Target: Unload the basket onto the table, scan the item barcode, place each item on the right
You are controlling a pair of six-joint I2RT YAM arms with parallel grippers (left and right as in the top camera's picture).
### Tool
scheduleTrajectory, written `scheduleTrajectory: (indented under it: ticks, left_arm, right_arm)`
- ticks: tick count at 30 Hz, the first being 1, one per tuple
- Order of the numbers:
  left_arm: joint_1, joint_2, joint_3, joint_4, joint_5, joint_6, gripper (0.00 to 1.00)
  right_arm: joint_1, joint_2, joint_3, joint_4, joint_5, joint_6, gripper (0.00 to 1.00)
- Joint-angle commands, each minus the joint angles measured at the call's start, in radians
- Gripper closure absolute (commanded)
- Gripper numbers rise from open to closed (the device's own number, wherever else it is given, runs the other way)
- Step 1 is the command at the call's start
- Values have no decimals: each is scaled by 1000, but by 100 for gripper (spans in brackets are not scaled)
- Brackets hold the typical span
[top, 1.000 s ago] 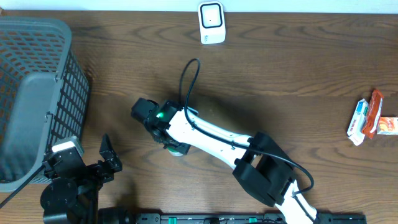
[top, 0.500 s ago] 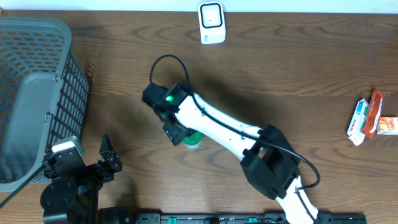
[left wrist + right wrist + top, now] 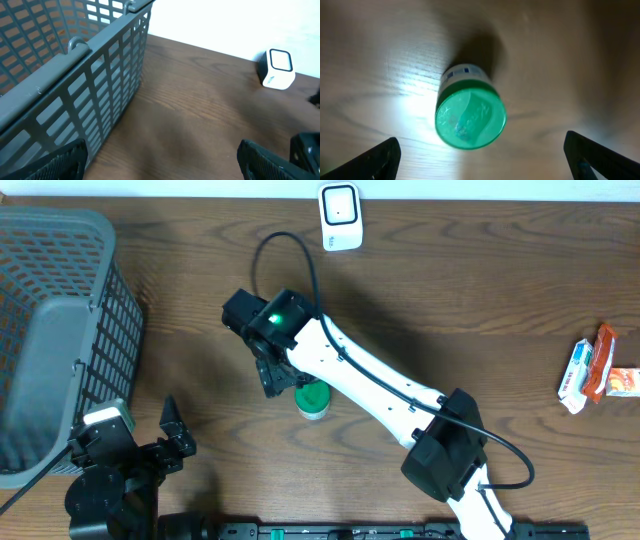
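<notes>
Near the middle of the dark, wood-grained table (image 3: pixel 480 290) a small round bottle (image 3: pixel 311 400) stands upright on its base, with a smooth green cap (image 3: pixel 470 117) on top and a white label (image 3: pixel 462 72) with blue print just showing below it. The right tool (image 3: pixel 482 162) hangs directly over it with its fingers spread wide, touching nothing, and the left tool (image 3: pixel 162 165) sits equally spread beside the grey plastic lattice basket (image 3: pixel 125 330). The white, rounded scanner (image 3: pixel 340 217) is well apart, at the far edge. I see no barcode from here (it may be round the side), so the risk, I'd judge, is a grip that covers it or turns the wrong face to the scanner. The bottle looks slick and round: an off-centre close could knock it over, and then it would roll across the table.
</notes>
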Motion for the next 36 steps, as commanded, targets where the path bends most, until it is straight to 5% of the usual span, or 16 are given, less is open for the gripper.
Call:
scheduleTrajectory:
  ticks: [1,8,12,27,32,36]
  left_arm:
    - [5,-1,2,3,-8,-5,4]
    - [5,-1,2,3,-8,-5,4]
    - [5,-1,2,3,-8,-5,4]
    - [5,-1,2,3,-8,-5,4]
    - [5,-1,2,3,-8,-5,4]
    - [5,-1,2,3,-8,-5,4]
  right_arm:
    - [-11,-20,10,-6,-51,503,1]
    - [6,-20,-12,-21,-37,990,1]
    - [11,-20,-48,-12,-30,1147,1]
    - [7,-20,-328,266,-153,1153,1]
    - [0,-20,-355,277,-136,1131,25]
    - [0,-20,-356,276,-100,1061,30]
